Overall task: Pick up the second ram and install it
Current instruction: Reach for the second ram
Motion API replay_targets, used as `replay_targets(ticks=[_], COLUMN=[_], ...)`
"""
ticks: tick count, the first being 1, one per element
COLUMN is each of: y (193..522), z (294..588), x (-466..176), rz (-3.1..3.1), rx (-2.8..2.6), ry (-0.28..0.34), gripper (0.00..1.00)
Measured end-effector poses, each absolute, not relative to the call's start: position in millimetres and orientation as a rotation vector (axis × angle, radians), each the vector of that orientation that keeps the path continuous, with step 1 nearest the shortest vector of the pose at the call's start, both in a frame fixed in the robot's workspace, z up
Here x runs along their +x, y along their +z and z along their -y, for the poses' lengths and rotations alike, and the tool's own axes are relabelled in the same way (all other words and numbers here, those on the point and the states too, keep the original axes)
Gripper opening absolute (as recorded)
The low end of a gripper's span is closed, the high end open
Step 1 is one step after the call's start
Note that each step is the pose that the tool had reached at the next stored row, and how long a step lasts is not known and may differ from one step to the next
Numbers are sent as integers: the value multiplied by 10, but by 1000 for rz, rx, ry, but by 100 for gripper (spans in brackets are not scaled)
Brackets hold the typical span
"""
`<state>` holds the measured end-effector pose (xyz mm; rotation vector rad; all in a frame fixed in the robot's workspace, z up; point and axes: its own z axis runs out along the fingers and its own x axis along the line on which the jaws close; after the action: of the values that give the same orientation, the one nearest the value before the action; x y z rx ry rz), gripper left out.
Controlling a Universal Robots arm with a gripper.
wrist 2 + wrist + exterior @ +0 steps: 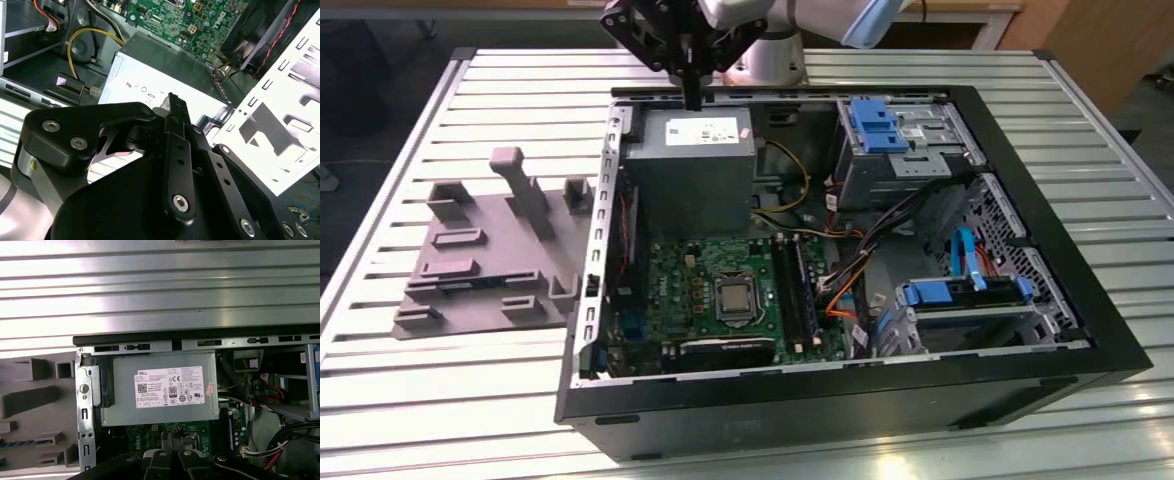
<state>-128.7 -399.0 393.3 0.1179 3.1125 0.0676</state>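
My tool hangs over the power supply, at the end of the open computer case that is toward the worktop's far edge. Its fingers are closed together and I see nothing between them.

The second ram is well apart from it. It stands on its edge in a slot of the grey tray, beside the case, toward the worktop's edge at the exterior view's left.

I judge the stick to be light and stiff, but thin and fragile. I think the chips and contacts should not be pressed, so the two short ends are the place to hold.

The exterior view gives the whole tray and the motherboard slots. The first wrist view shows the ram as a bluish strip. The second wrist view shows my fingertips pressed together.
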Motion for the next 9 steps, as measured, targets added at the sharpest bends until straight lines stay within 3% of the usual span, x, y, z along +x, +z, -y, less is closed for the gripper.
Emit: replay_targets(ticks=[9], y=[3933], z=[3990], x=[-1372], rz=[-3112], rx=[118], ry=[68], gripper=[11])
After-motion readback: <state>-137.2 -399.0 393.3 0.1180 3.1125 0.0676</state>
